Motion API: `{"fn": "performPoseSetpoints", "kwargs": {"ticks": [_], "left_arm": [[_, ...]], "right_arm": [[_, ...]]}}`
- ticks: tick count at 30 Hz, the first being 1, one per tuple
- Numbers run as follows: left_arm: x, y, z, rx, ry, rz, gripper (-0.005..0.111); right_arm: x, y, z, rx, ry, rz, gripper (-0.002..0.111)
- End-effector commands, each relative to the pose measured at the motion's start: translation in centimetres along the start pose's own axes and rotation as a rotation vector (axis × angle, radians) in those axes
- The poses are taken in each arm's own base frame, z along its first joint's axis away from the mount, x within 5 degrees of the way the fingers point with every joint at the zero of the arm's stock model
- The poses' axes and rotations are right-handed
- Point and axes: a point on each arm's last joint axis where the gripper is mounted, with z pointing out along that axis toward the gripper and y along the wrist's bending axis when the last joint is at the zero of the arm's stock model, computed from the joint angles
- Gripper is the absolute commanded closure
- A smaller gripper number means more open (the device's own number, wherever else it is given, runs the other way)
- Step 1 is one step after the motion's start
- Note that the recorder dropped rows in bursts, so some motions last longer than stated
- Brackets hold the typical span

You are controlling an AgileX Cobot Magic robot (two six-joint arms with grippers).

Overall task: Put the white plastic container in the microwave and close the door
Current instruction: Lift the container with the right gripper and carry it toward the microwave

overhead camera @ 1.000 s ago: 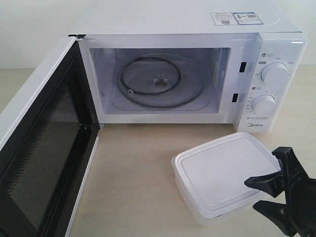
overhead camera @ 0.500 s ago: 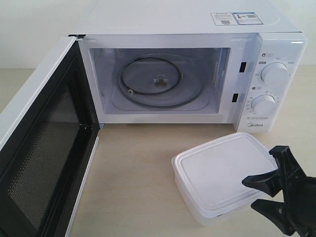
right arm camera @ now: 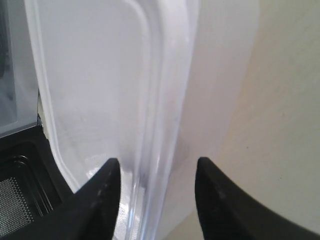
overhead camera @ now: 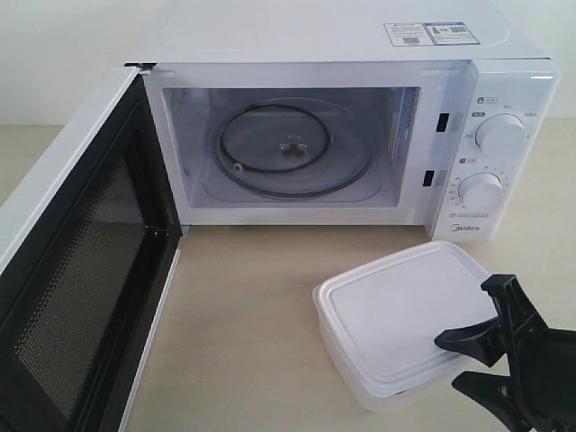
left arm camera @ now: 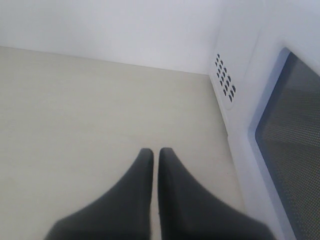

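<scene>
The white plastic container [overhead camera: 396,310] sits lidded on the table in front of the microwave's dial panel. The microwave [overhead camera: 342,36] stands open, its glass turntable [overhead camera: 292,148] bare. Its door [overhead camera: 81,270] is swung wide to the left, black mesh inner face showing. My right gripper [overhead camera: 445,362] is open at the container's right side, one finger over the lid and one below its rim. In the right wrist view the right gripper [right arm camera: 157,162] straddles the container's [right arm camera: 90,90] rimmed edge without touching. My left gripper [left arm camera: 155,152] is shut on nothing, over the table beside the door's [left arm camera: 295,140] outer window.
The light wooden table [overhead camera: 243,324] stretches between the open door and the container. Two round dials [overhead camera: 500,135] sit on the microwave's right panel. A white side wall with vent slots [left arm camera: 225,80] stands close to the left gripper.
My right gripper has slid a little left and down, so its open fingers reach further over the container's right edge. The container, the door and the microwave have not moved.
</scene>
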Motion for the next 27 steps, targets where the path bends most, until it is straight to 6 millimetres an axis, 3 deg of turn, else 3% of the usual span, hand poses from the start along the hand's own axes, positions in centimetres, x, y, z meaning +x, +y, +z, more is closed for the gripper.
{"fn": "performPoseSetpoints", "kwargs": {"ticks": [1, 4, 6, 10, 18, 27], "left_arm": [[0.1, 0.0, 0.0, 0.008, 0.0, -0.007, 0.102], [0.1, 0.0, 0.0, 0.008, 0.0, -0.007, 0.102], [0.1, 0.0, 0.0, 0.008, 0.0, -0.007, 0.102], [0.1, 0.0, 0.0, 0.008, 0.0, -0.007, 0.102], [0.1, 0.0, 0.0, 0.008, 0.0, -0.007, 0.102], [0.1, 0.0, 0.0, 0.008, 0.0, -0.007, 0.102]], "right_arm": [[-0.2, 0.0, 0.0, 0.006, -0.019, -0.009, 0.063], [-0.4, 0.1, 0.0, -0.011, -0.037, -0.007, 0.067], [-0.5, 0.2, 0.0, -0.022, -0.046, -0.01, 0.086], [-0.5, 0.3, 0.0, -0.024, -0.055, -0.059, 0.107], [-0.2, 1.0, -0.2, -0.102, -0.031, -0.125, 0.108], [0.7, 3.1, -3.1, -0.228, -0.078, -0.262, 0.108]]}}
